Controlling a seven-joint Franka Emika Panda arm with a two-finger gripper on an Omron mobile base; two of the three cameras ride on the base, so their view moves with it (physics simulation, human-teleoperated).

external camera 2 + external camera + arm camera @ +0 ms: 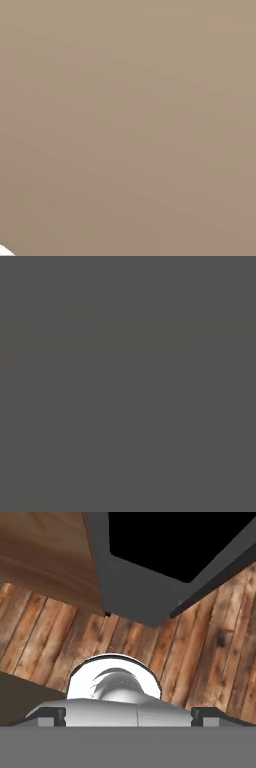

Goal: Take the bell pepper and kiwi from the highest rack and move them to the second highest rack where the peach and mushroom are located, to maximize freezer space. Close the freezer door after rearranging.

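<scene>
In the hand view my gripper (129, 716) is open, its two dark fingertips (54, 715) far apart with nothing between them. It points down at a wooden plank floor. Above it stands the grey frame of the freezer (135, 592) around a black interior. A dark grey slab (220, 567) runs diagonally at the upper right; whether it is the freezer door I cannot tell. The bell pepper, kiwi, peach, mushroom and racks are out of view.
A brown wooden cabinet panel (45, 557) stands left of the grey frame. The plank floor (210, 657) spreads below and to the right. A flat dark grey surface (128, 384) sits close before the left base view, and a flat tan one (128, 128) before the right.
</scene>
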